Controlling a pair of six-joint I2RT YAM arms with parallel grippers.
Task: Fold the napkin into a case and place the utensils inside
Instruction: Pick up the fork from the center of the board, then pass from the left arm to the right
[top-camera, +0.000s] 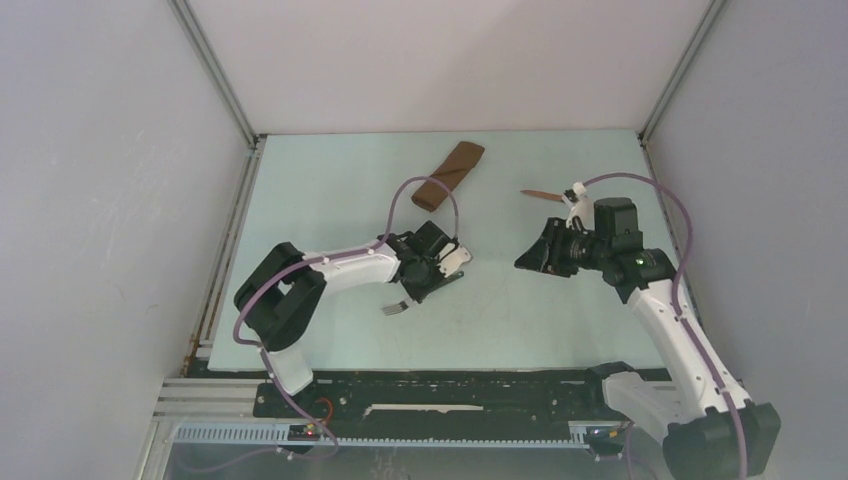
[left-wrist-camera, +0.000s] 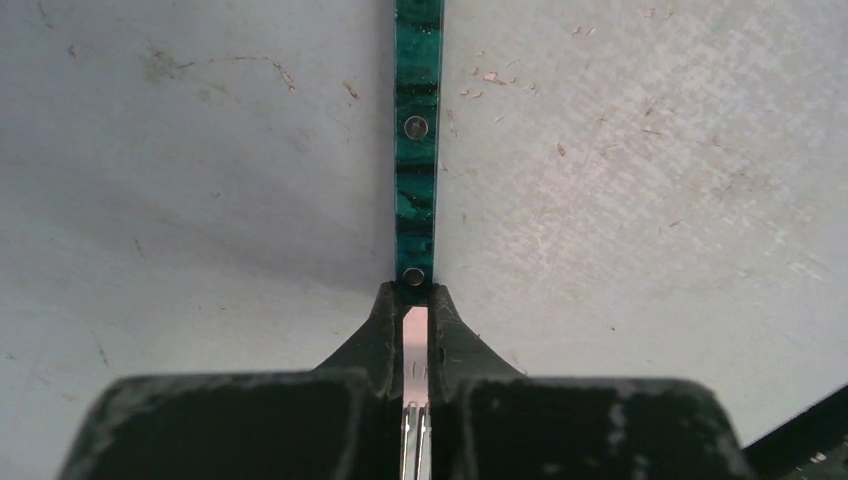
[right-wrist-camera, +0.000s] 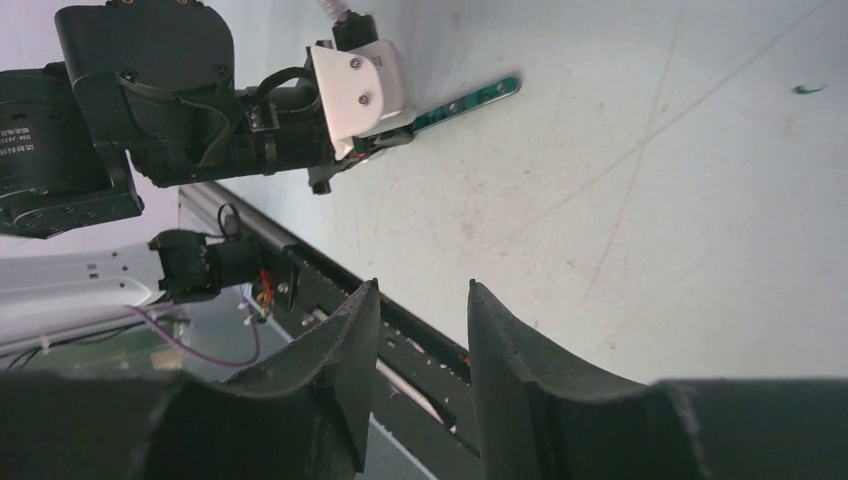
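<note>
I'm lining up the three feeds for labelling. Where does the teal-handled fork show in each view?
Top external: the fork is left of centre, its silver tines poking out below the left gripper.
Left wrist: its teal handle runs straight up the middle from the gripper clamped on it.
Right wrist: the handle end shows at top centre.
Shared landmark: the left gripper holding it.

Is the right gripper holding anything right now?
No, the right gripper is open, with nothing between its two spread fingers.
</note>
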